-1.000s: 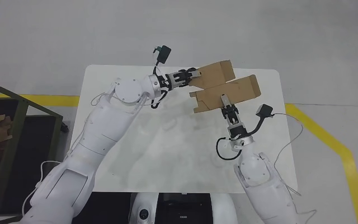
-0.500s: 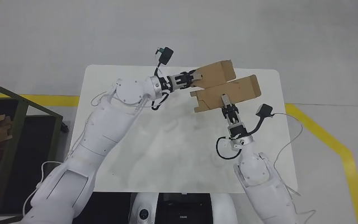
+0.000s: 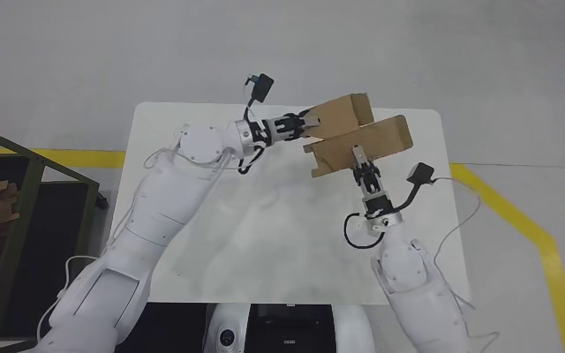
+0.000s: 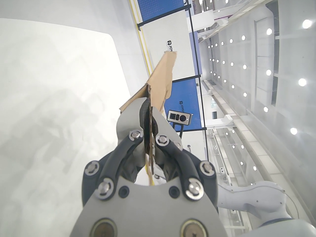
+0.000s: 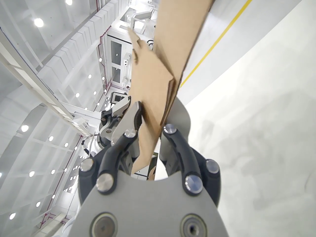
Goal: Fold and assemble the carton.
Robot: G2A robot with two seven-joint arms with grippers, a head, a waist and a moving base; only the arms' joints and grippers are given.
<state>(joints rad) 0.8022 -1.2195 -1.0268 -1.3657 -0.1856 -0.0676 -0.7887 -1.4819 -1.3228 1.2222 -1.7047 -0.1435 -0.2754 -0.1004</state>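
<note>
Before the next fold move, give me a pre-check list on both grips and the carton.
1. Left pincer shut on carton edge: ok.
2. Right pincer shut on a carton panel: not ok, it is opening.
3. Pincers apart from each other, arms uncrossed: ok.
4. Carton squared into a box: not ok, panels sit skewed and half-flat.
5. Carton's lower edge off the table: ok.

Bright, even ceiling lights — faint shadows on the table.
</note>
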